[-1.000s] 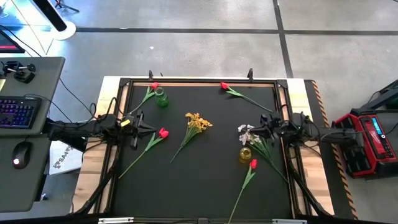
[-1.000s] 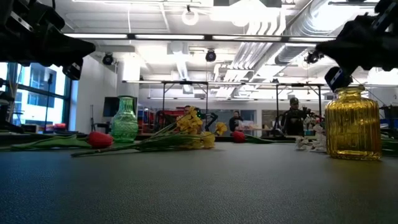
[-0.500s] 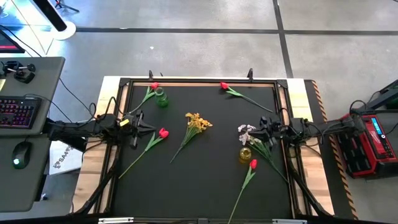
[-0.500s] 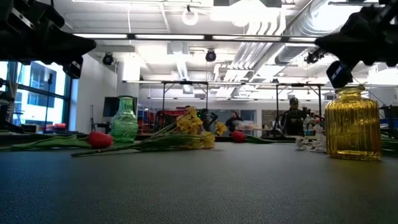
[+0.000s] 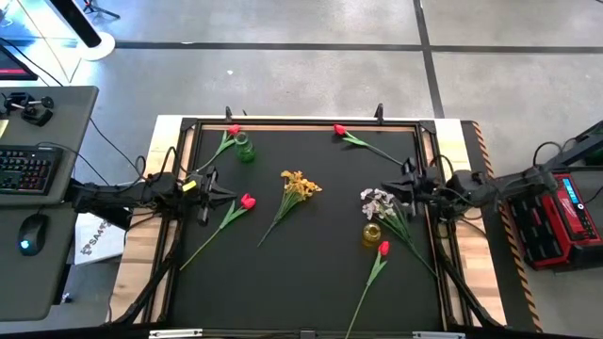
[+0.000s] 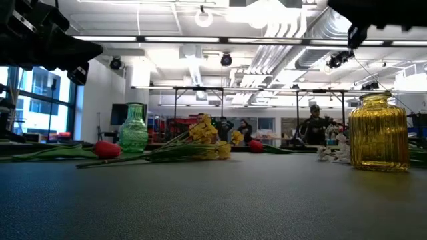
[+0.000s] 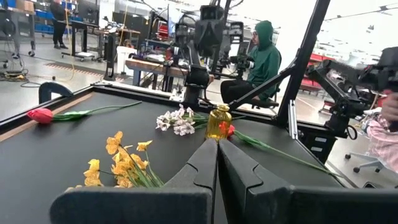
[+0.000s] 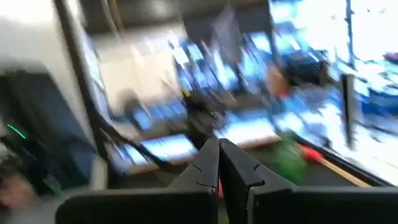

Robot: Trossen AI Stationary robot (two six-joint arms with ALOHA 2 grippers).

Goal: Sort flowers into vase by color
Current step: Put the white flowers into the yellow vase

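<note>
Several flowers lie flat on the black mat. One red tulip (image 5: pixel 234 130) lies beside the green vase (image 5: pixel 245 150). A second tulip (image 5: pixel 340 130) is at the far right, a third (image 5: pixel 247 201) left of centre, and another (image 5: pixel 383 248) lies near the yellow vase (image 5: pixel 372 234). The yellow spray (image 5: pixel 300 184) is in the middle. The white-pink spray (image 5: pixel 377 200) lies by the yellow vase. My left gripper (image 5: pixel 219 193) (image 7: pixel 217 144) hovers shut beside the third tulip. My right gripper (image 5: pixel 398 188) (image 8: pixel 219 144) is shut, raised over the white-pink spray.
Both vases stand upright on the mat, the green one far left (image 6: pixel 133 130), the yellow one right (image 6: pixel 379 133). A black frame (image 5: pixel 429 151) edges the mat. A desk with a keyboard (image 5: pixel 24 169) stands left; people sit in the room beyond.
My right gripper has risen from beside the yellow vase's neck, leaving only its underside at the low view's top edge, and it is still moving. The flowers and vases have kept their places.
</note>
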